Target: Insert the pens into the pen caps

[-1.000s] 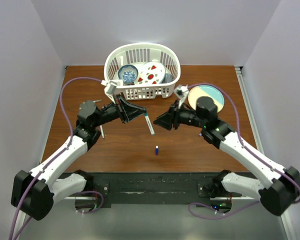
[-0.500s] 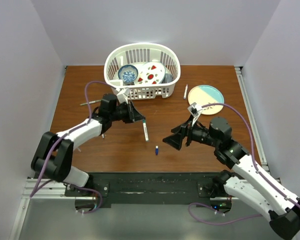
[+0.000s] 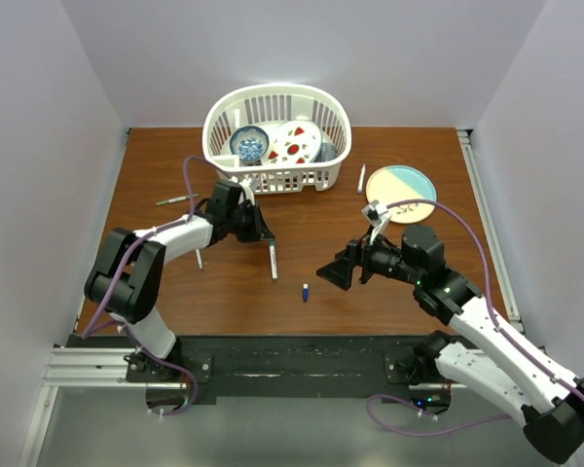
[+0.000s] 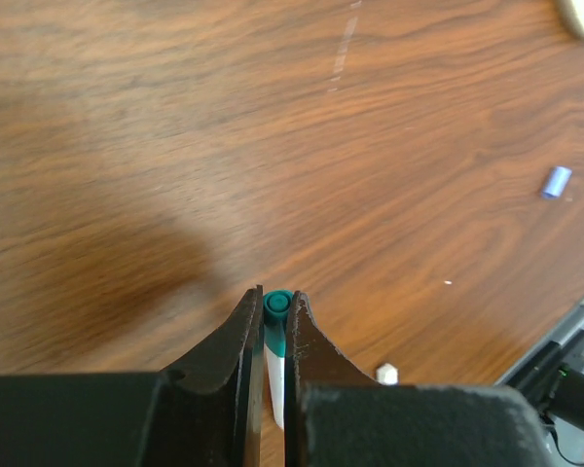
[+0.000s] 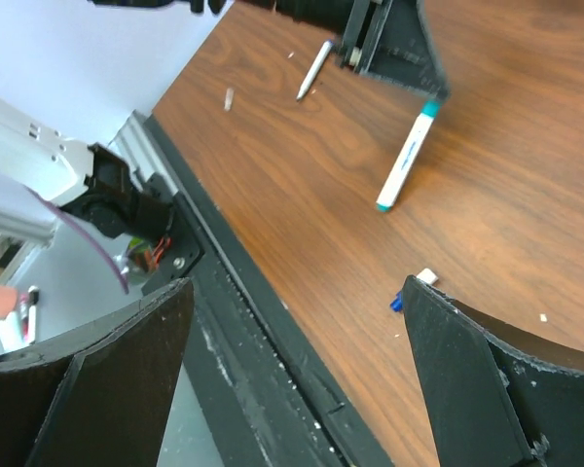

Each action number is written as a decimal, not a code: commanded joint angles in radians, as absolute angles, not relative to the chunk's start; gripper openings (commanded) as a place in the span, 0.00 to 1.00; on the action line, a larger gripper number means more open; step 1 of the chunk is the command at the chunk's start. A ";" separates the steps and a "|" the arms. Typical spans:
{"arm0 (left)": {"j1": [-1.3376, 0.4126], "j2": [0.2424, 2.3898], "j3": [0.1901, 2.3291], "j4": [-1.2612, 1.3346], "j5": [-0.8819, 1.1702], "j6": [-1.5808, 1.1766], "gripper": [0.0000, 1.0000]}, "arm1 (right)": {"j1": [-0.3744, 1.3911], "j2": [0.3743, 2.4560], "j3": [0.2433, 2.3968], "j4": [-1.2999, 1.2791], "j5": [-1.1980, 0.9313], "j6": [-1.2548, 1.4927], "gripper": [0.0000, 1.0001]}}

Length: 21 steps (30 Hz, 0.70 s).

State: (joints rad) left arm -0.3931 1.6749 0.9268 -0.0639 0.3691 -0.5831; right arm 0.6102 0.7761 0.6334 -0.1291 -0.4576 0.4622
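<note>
– Two fingers [image 4: 241,350] of your left gripper [image 4: 274,309] are pinched narrow on the teal top end of the pen [image 5: 406,163]. What does that hold give you?

– Little leverage. You have it by the very end, so the white barrel hangs down at a tilt, with its lower teal tip low over the table [image 3: 234,302]. I cannot tell whether the tip touches the wood. I judge the pen light and stiff, with smooth plastic, so it may swivel between the pads if the tip meets any push.

– And your right gripper [image 3: 331,275]?

– Its fingers [image 5: 97,389] stand wide apart with nothing between them, a little to the right of the pen. The blue cap [image 3: 305,291] sits on the table nearer than both grippers, between them and apart from each.

– How will that cap handle?

– It looks tiny, light and probably slick, so a glancing touch is likely to make it skid or tip. Take it across its short body, leave the mouth free, and squeeze gently. Hard plastic that small can shoot out of the pads.

– Anything further out?

– A white pen [image 3: 361,177] lies just left of the plate [image 3: 414,185], far right. A grey pen [image 3: 175,200] lies far left. The basket [image 3: 277,180] stands at the far edge.
</note>
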 commanded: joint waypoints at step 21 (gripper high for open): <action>-0.327 1.456 0.999 -0.514 -0.461 -0.799 0.62 | 0.611 0.696 0.704 -0.183 -0.365 0.465 0.92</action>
State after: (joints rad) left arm -0.3779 1.5002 0.9897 -0.3523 -0.1879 -0.6819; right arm 0.6102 0.7082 0.6811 -0.1951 -0.3828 0.4522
